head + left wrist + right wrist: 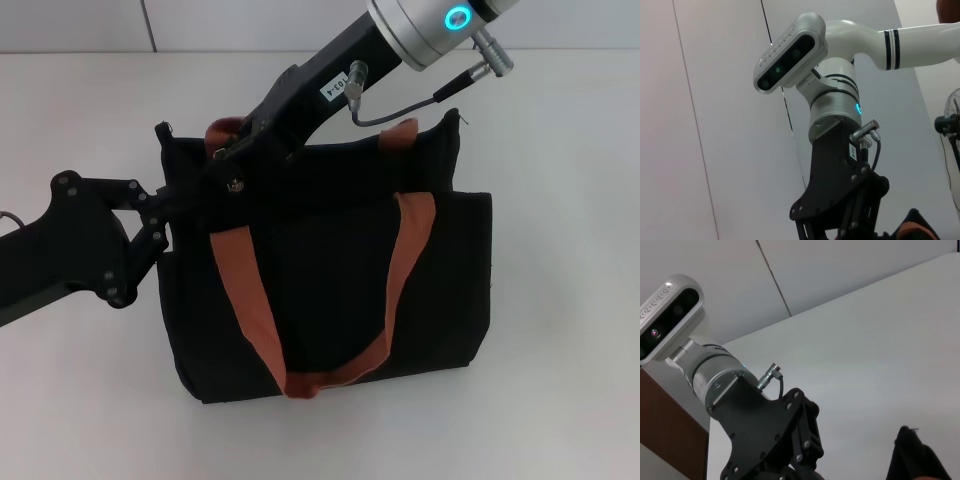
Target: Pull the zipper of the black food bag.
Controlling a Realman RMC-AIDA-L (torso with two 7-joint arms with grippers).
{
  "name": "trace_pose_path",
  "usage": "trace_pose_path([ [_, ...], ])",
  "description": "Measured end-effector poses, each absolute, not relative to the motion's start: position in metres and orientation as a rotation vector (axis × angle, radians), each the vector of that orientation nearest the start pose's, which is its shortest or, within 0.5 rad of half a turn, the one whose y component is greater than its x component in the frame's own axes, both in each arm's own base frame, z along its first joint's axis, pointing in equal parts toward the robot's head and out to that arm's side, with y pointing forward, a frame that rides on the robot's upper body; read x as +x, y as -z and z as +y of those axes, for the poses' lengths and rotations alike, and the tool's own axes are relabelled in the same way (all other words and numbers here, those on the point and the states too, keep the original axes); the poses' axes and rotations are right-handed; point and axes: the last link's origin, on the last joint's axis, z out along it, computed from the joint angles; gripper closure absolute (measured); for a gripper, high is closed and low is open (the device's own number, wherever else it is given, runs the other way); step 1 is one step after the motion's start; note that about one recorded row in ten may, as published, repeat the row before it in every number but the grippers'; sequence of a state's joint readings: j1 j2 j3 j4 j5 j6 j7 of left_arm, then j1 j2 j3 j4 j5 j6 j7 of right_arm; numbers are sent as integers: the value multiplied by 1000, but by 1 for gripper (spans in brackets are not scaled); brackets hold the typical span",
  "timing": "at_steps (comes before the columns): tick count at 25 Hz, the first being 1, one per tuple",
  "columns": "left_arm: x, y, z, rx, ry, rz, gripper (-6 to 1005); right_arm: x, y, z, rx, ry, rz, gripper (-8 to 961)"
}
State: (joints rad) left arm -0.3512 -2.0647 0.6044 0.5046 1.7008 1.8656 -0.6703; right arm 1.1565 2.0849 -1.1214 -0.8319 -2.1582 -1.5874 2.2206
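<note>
The black food bag (330, 290) stands in the middle of the head view, with two brown-orange handles (250, 310). My left gripper (200, 192) reaches in from the left and is shut on the bag's top edge at its left end. My right gripper (232, 152) comes down from the upper right to the bag's top opening, just above the left gripper. A small silver piece (237, 184), apparently the zipper pull, shows just below the right gripper's tip. The left wrist view shows the right gripper's body (840, 200). The right wrist view shows the left gripper's body (770, 440) and a bag corner (912, 455).
The bag stands on a white table (560, 380) with bare surface on all sides. A pale wall (250, 25) runs along the back edge. A fan (952, 150) shows far off in the left wrist view.
</note>
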Motion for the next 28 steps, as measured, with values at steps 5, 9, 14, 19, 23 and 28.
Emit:
trace_pose_path([
  [5, -279, -25, 260, -2402, 1073, 88, 970, 13, 39, 390, -3199, -90, 536, 798],
  [9, -279, -25, 260, -2402, 1074, 89, 970, 12, 39, 388, -3206, -88, 534, 833],
  [14, -279, -25, 260, -2403, 1073, 89, 970, 14, 39, 388, -3203, -91, 551, 876],
  [19, -280, -25, 260, -2403, 1071, 87, 970, 15, 34, 387, -3190, -140, 567, 918],
  [23, -280, -25, 259, -2402, 1069, 84, 970, 17, 32, 387, -3187, -151, 568, 943],
  [28, -281, -25, 259, -2402, 1068, 82, 970, 20, 31, 384, -3186, -138, 554, 945],
])
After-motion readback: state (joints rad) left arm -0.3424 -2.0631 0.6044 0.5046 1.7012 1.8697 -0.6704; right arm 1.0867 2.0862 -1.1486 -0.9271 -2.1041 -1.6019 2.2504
